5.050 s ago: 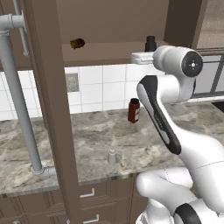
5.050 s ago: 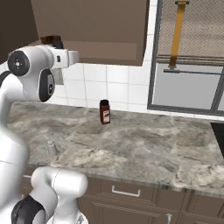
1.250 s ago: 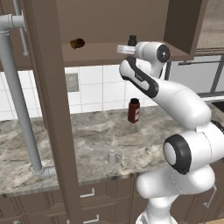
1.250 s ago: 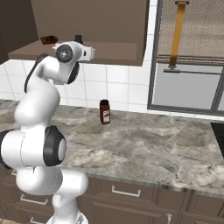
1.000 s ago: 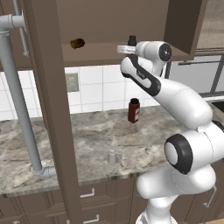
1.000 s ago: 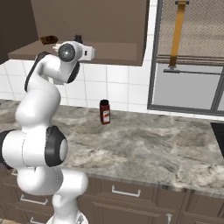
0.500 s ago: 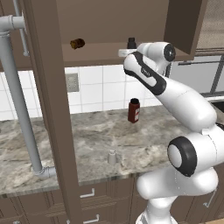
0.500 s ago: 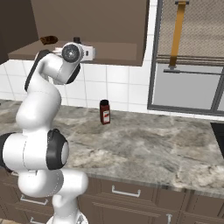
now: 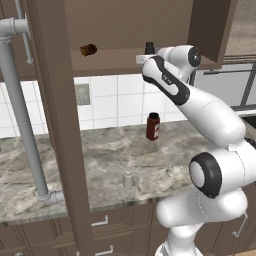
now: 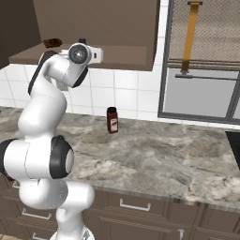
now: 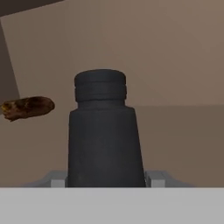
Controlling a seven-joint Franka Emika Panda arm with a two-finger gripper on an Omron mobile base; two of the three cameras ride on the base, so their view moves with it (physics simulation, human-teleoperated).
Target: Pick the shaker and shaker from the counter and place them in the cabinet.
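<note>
The black shaker (image 11: pixel 103 140) stands upright between my fingertips (image 11: pixel 57 180), just inside the brown wooden cabinet (image 9: pixel 115 59). My gripper (image 9: pixel 144 58) reaches into the cabinet from the right and is shut on this shaker (image 9: pixel 149 47), whose cap shows above the hand (image 10: pixel 82 41). I cannot tell whether its bottom touches the base board. The pale grey-white shaker (image 9: pixel 128 179) stands alone on the marbled counter (image 9: pixel 95 155), near its front edge, far below the gripper.
A small brown rounded object (image 9: pixel 88 49) lies on the cabinet board left of the shaker. A dark red bottle (image 9: pixel 153 126) stands by the tiled wall. The open door's edge (image 9: pixel 60 125) and a grey pipe (image 9: pixel 22 120) rise at left.
The arm has shifted its wrist slightly and the black shaker sits a touch higher at the cabinet's front. The grip looks the same; nothing on the counter moved.
</note>
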